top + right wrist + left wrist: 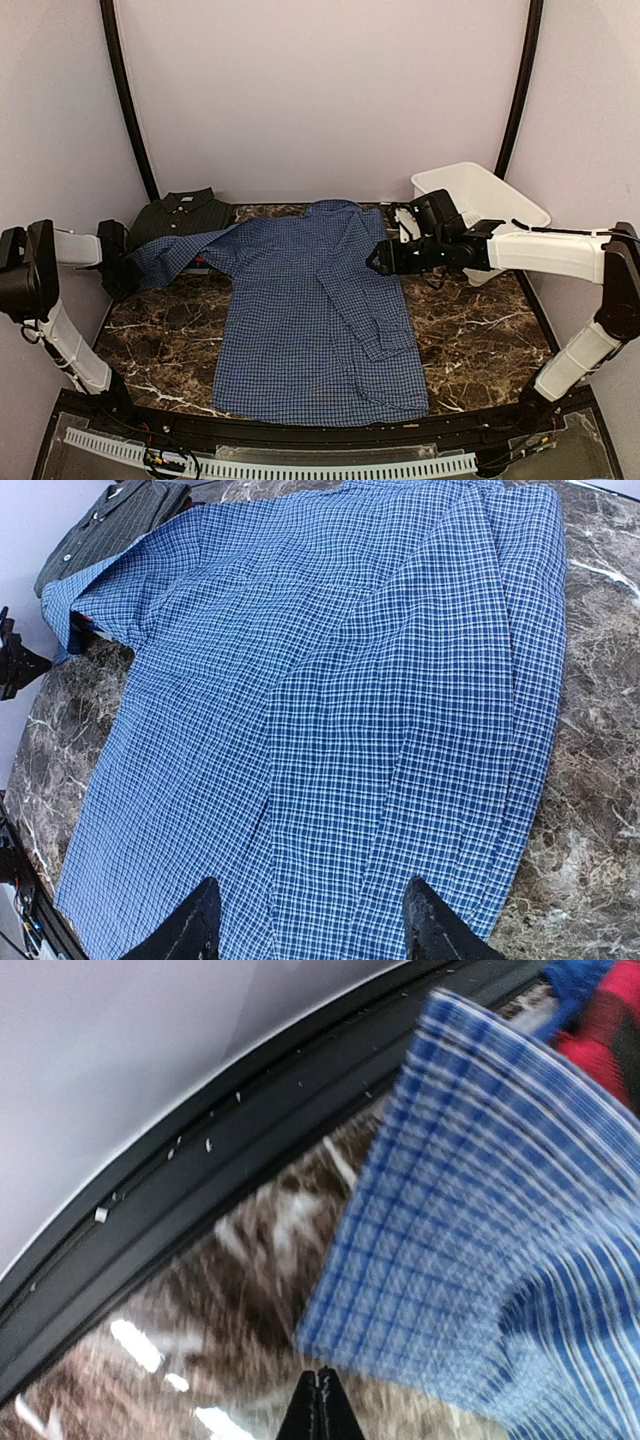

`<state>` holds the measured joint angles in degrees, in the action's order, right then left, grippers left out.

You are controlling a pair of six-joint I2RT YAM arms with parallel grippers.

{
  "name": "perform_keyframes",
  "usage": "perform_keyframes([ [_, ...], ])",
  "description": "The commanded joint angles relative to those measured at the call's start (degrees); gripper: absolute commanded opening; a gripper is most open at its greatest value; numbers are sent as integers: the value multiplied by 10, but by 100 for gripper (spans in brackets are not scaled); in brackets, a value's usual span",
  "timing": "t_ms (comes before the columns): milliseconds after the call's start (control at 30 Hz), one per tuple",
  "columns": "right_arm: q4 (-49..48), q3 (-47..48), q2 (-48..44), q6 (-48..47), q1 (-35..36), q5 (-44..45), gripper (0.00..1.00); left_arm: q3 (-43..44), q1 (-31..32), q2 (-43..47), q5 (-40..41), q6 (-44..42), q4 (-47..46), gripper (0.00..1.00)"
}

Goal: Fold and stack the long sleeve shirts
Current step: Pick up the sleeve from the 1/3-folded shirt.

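Dark brown marble-pattern table: carries the blue, fine white-check, collared cloth shirt, spread flat, collar on the far side, hem toward the arm bases. All positions below are taken from this shirt

Sleeve on its right-arm side: folded in, lying lengthwise on the body. Other sleeve: unfolded, long axis running out from the shoulder to the left. It drapes over the stack off the shirt's far-left corner: a folded dark blackish-check shirt, with a red cloth one showing past the sleeve's edge

Left gripper: at the cuff end of that sleeve, jaws pressed together. Wrist view shows cuff cloth just ahead of the tips and none visibly between them, so a hold on the cuff is unconfirmed

Right gripper: over the shirt's right half, fingers apart, empty

Judgement: the next fold turns on the outstretched sleeve. The left arm is nearer, and the carry would run along the sleeve's axis toward the shirt's middle
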<state>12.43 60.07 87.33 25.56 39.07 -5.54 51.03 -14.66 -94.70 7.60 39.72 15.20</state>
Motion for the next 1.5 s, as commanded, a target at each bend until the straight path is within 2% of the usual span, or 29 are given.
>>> perform_keyframes([
  [0,-23,9,9,0,3,-10,59,-39,22,83,-25,12,29,0],
  [167,-28,15,17,0,3,-15,59,-93,80,159,-18,34,28,0],
  [233,-29,19,20,1,3,-20,59,-100,81,172,-1,37,25,10],
  [267,-30,20,21,0,3,-23,59,-98,73,172,2,37,25,21],
  [333,-30,21,23,-1,3,-26,58,-80,58,155,18,33,35,35],
  [467,-31,17,22,0,3,-27,58,-33,34,94,29,18,33,53],
  [667,-33,7,11,4,3,-27,58,42,16,-25,36,-20,29,67],
  [800,-33,-3,2,6,3,-24,59,71,10,-74,36,-39,33,70],
  [933,-35,-12,-1,9,3,-22,58,72,9,-100,28,-41,33,66],
  [1000,-39,-16,-1,9,3,-25,59,69,9,-108,28,-40,36,59],
  [1067,-43,-20,-2,11,3,-27,58,62,9,-112,28,-38,38,49],
  [1167,-49,-25,-2,14,3,-32,59,50,10,-112,24,-34,38,26],
  [1300,-51,-28,-4,16,3,-36,58,35,10,-98,16,-32,35,5],
  [1367,-51,-29,-4,14,3,-37,59,27,12,-81,12,-32,36,0],
  [1467,-51,-29,-2,14,3,-38,58,13,15,-41,5,-30,39,0],
])
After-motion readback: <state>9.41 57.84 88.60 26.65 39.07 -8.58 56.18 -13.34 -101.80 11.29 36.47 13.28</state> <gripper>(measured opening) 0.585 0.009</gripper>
